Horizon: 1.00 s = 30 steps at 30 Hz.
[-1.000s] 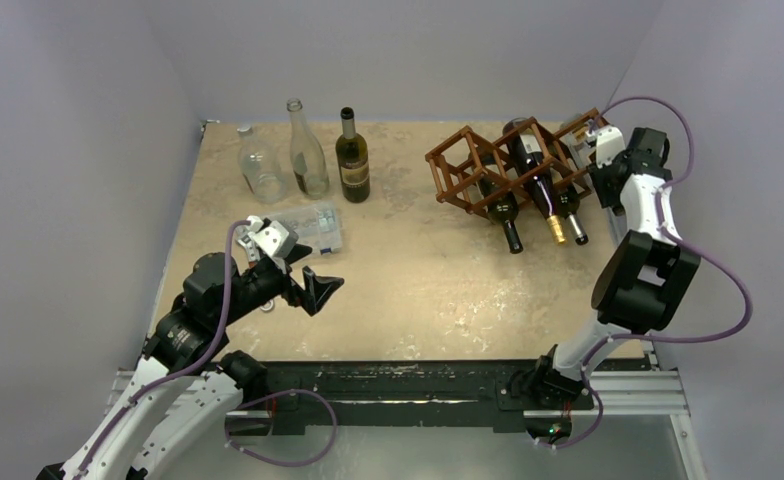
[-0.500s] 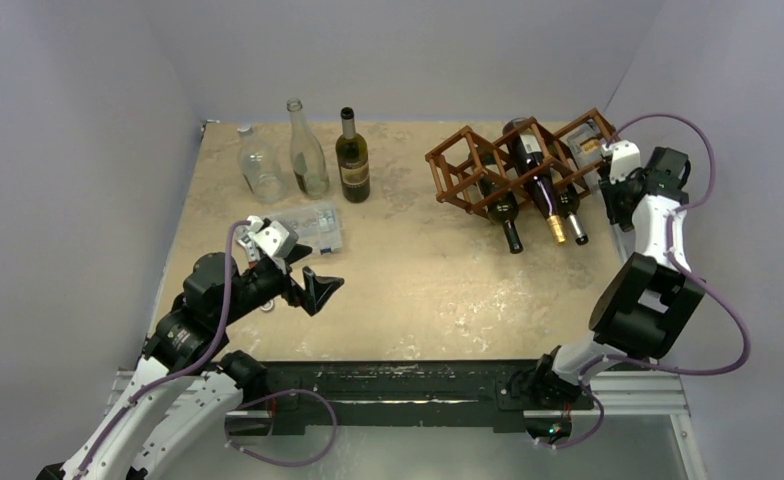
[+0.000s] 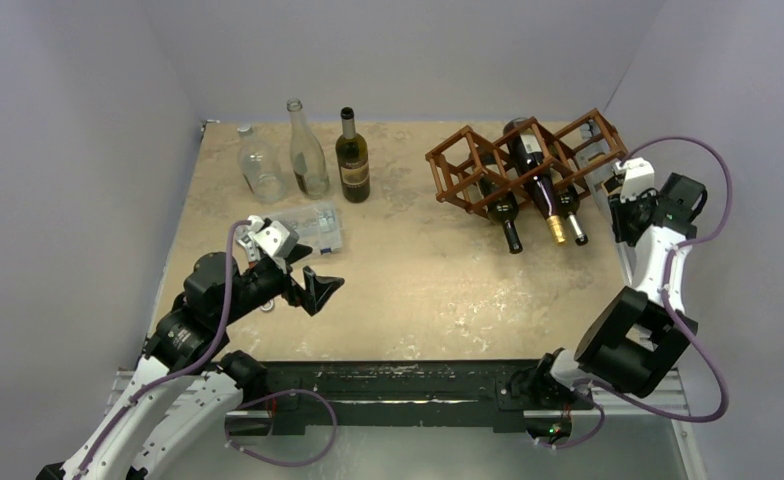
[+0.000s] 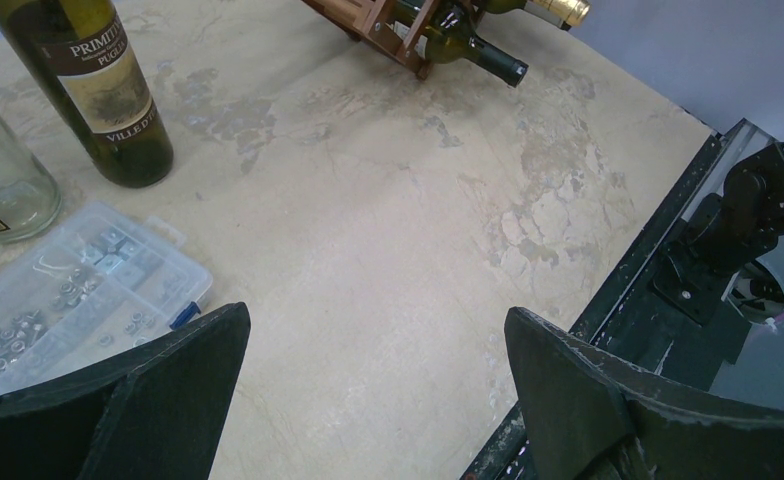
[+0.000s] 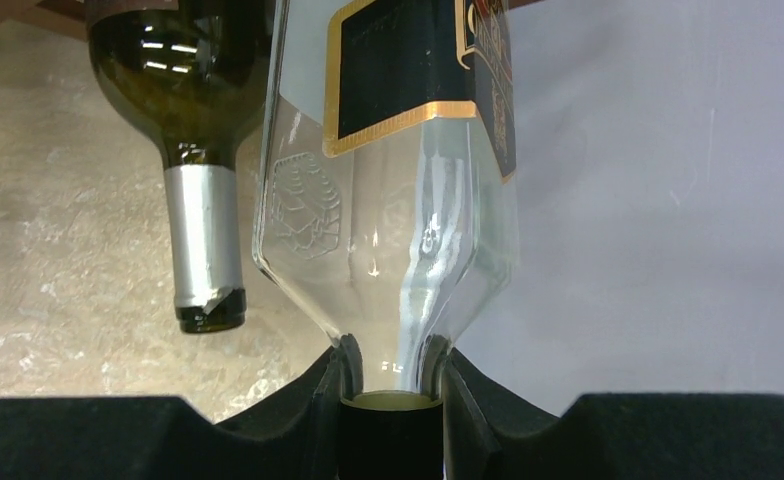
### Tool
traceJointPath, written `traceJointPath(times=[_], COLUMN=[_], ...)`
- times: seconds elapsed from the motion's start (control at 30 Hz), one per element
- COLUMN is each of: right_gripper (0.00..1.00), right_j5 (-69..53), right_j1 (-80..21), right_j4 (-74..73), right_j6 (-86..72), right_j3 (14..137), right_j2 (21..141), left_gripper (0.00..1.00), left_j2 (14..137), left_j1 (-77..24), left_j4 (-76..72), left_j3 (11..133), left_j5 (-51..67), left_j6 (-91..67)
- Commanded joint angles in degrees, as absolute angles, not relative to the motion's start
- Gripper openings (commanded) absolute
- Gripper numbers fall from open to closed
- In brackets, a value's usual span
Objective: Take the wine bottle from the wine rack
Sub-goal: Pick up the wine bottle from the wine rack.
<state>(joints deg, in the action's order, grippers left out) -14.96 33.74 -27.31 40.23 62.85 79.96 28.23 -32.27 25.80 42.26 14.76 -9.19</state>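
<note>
Right, the clear wine bottle (image 5: 398, 200) lies at the right end of the wine rack (image 3: 488, 165), neck pointing near-right. The right gripper (image 5: 393, 400) is clamped on that neck. The left gripper (image 3: 320, 290), jaws spread, sits well away on the left.

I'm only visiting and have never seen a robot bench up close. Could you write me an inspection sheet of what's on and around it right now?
Surface: beige mottled table; no spills seen.
Job's things: wooden wine rack holds three dark bottles; a clear bottle is at its right end, and I can't tell if it is fully free.
Clutter: three upright bottles at back left; plastic parts box.
Grippers: right gripper shut on the clear bottle's neck; left gripper open and empty above the table.
Cables: purple cables loop along both arms; no snags seen.
Surroundings: plain walls; black rail at the near edge.
</note>
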Motion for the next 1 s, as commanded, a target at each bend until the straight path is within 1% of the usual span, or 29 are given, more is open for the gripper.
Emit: traceJointPath(times=[0.0,0.27,0.43,0.97], right_gripper=[0.0,0.0,0.0,0.0], right_j5=[-20.42,-22.2,-22.37,-21.82], right_j1=[34.7,35.16,35.25,35.24], right_j4=[-25.8,-25.84,-25.96,-28.67], right_j6=[40.18,38.46,37.17,33.77], right_j3=[61.19,58.49,57.19,61.21], right_j2=[74.7,69.39,68.82,65.38], left_gripper=[1.0,1.0,1.0,1.0], left_j2=[28.47,28.74,29.0,29.53], left_j1=[-32.16,-32.17,-32.17,-32.17], left_j4=[23.68,23.73,23.73,23.78], left_j3=[41.57,41.48,41.4,41.4], left_j5=[15.12,15.12,15.03,14.53], left_j6=[-8.15,-8.09,-8.0,-7.69])
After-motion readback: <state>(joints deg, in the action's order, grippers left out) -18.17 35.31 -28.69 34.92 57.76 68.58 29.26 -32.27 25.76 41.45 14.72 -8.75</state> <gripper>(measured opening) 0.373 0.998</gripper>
